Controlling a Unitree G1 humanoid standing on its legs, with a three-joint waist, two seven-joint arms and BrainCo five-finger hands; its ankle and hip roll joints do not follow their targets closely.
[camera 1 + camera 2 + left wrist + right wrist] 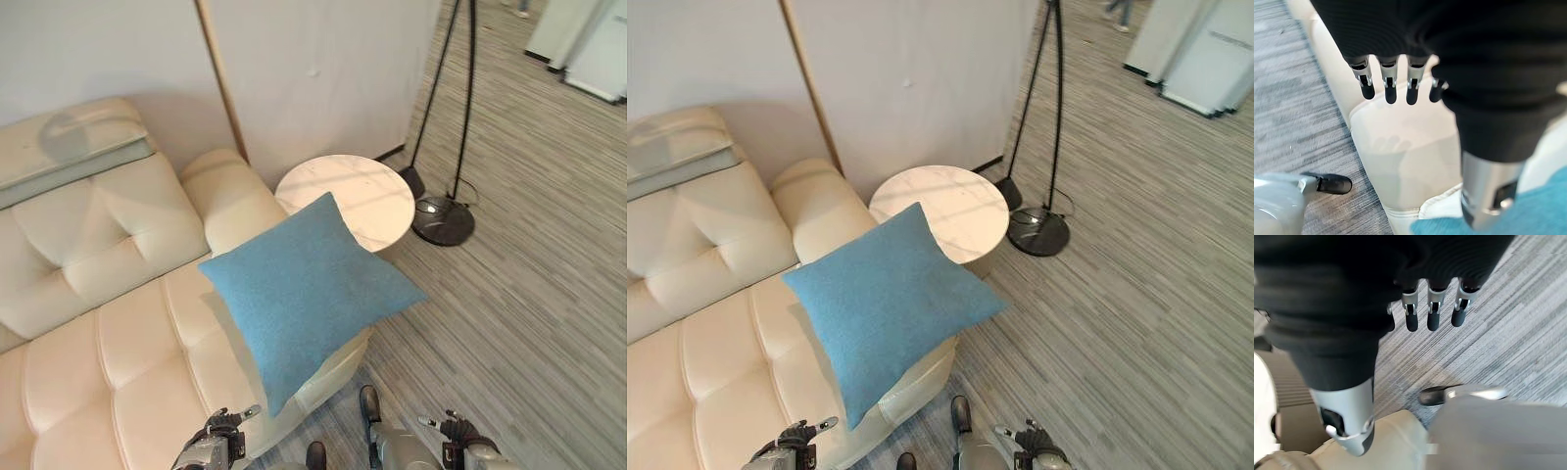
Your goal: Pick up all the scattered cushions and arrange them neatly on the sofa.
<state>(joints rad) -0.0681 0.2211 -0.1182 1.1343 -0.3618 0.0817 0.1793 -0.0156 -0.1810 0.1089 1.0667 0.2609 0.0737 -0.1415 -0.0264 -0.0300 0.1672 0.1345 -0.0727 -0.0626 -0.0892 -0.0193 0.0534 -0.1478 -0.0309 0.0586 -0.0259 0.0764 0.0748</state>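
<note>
A square blue cushion [306,290] lies flat on the right end of the cream tufted sofa [118,343]. One of its corners hangs past the armrest's outer side and another points toward the armrest [230,191]. My left hand [221,429] hovers low by the sofa's front edge, just below the cushion's near corner, open and holding nothing. In the left wrist view its fingers [1390,85] are straight over the sofa's side, with the cushion's blue corner [1533,215] beside the thumb. My right hand [458,429] hangs open over the carpet, its fingers [1433,309] straight.
A round white marble side table [353,196] stands against the sofa's armrest. A black floor lamp base [443,220] sits just beyond it, with thin legs rising. A pale wall panel [323,69] is behind. Striped grey carpet [529,294] stretches to the right. White furniture [588,44] is far right.
</note>
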